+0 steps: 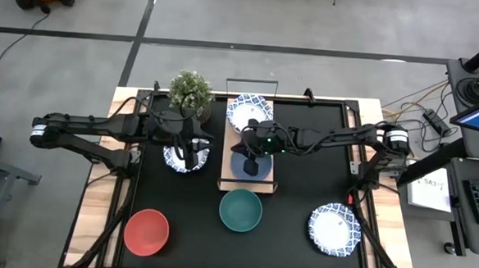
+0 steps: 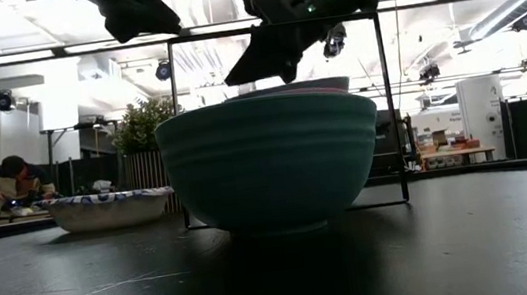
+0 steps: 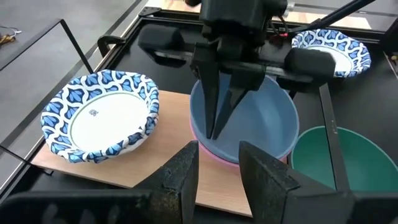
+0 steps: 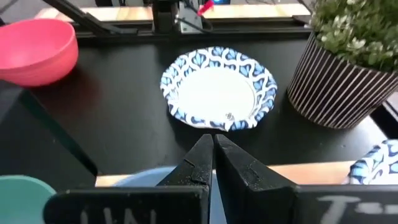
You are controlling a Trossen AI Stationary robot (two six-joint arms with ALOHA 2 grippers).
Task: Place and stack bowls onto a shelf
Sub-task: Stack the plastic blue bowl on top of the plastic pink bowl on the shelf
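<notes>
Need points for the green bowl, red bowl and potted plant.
green bowl [image 1: 240,210], high view, centre of its inside.
red bowl [image 1: 146,232], high view, centre of its inside.
potted plant [image 1: 191,90], high view, middle of the foliage.

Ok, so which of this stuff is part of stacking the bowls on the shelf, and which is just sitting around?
Job:
shelf
blue bowl, nested in pink bowl
patterned bowl on shelf
patterned bowl near plant
patterned bowl at right
green bowl
red bowl

Lying about:
plant
mat
</notes>
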